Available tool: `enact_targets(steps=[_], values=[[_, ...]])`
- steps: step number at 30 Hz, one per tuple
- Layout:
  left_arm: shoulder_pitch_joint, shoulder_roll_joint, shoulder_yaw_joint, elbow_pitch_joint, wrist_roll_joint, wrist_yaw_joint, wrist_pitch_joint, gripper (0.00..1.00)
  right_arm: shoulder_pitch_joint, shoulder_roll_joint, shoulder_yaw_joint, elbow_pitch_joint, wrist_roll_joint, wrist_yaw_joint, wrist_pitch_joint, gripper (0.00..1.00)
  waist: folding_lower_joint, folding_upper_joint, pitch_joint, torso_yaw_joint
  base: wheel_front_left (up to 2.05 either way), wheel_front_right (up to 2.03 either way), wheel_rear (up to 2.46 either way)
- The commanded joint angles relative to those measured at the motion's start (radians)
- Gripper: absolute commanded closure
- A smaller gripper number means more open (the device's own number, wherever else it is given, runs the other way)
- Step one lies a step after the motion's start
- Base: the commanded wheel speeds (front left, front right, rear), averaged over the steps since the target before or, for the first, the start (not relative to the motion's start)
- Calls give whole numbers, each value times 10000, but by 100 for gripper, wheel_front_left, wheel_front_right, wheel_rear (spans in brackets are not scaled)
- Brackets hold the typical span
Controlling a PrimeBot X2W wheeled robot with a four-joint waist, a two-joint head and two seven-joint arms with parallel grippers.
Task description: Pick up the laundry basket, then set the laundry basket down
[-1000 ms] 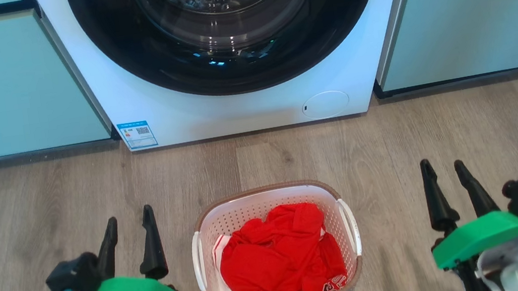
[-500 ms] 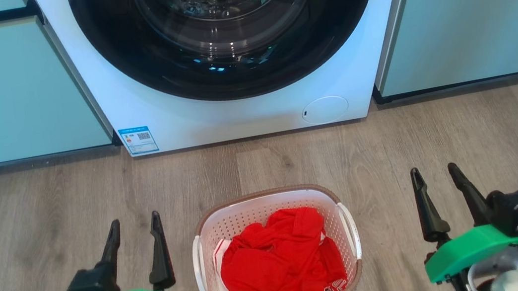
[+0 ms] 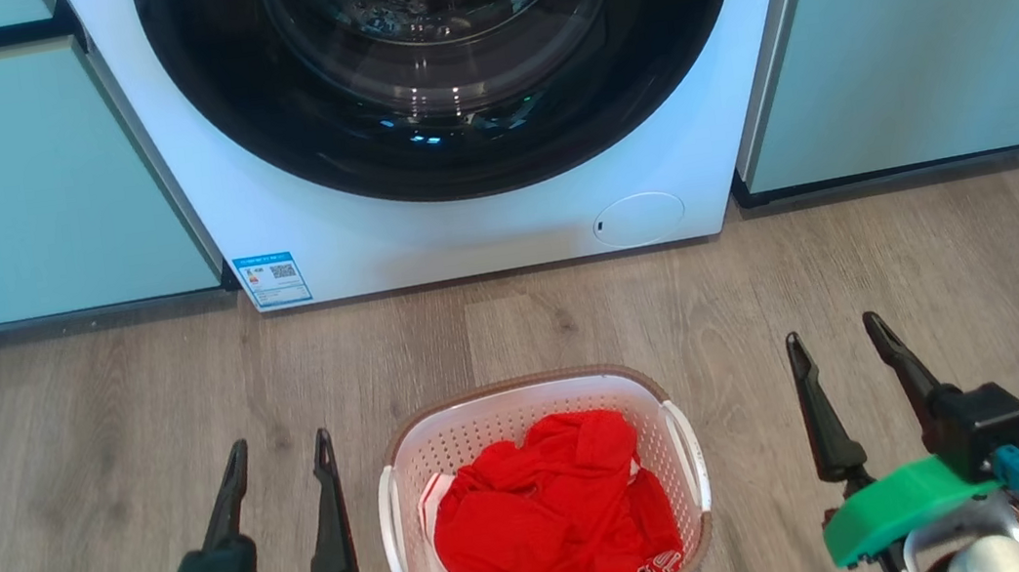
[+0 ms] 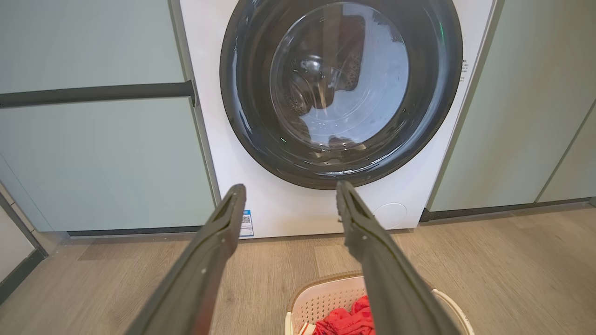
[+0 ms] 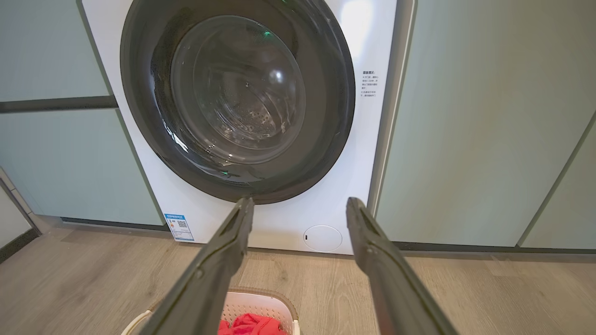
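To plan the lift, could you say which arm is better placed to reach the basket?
Left: the left gripper, open, is close beside the laundry basket; the right gripper stands farther off.

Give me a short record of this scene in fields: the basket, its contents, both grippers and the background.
laundry basket: on the wood floor before the washing machine, not lifted
contents: red garment over white fabric
left gripper: jaws open, close beside the basket's left handle, not touching
right gripper: jaws open, farther off on the basket's right
background: white front-loading washing machine between pale green cabinets
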Motion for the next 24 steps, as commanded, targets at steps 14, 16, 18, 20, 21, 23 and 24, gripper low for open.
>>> enact_targets(steps=[14,16,18,20,21,23,24], values=[[-413,-84,347,-206,63,-107,-97,0,-96,-121,176,-369,-66,23,-134,0,0,0,69,17,0,0,0],[-410,-86,356,-207,74,-109,-97,0,-103,-121,175,-361,-67,23,-134,0,0,0,71,12,0,0,0],[-405,-88,364,-210,81,-114,-97,0,-109,-121,172,-358,-68,23,-134,0,0,0,75,4,0,0,0],[-401,-89,369,-212,87,-114,-97,0,-111,-121,171,-358,-68,23,-134,0,0,0,77,0,0,0,0],[-398,-90,374,-214,91,-113,-97,0,-110,-121,168,-359,-69,23,-134,0,0,0,80,-4,0,0,0],[-393,-91,381,-218,95,-114,-97,0,-111,-121,162,-365,-72,23,-134,0,0,0,94,-12,0,0,0],[-395,-91,381,-217,96,-117,-97,0,-111,-121,156,-366,-74,23,-134,0,0,0,104,-13,0,0,0]])
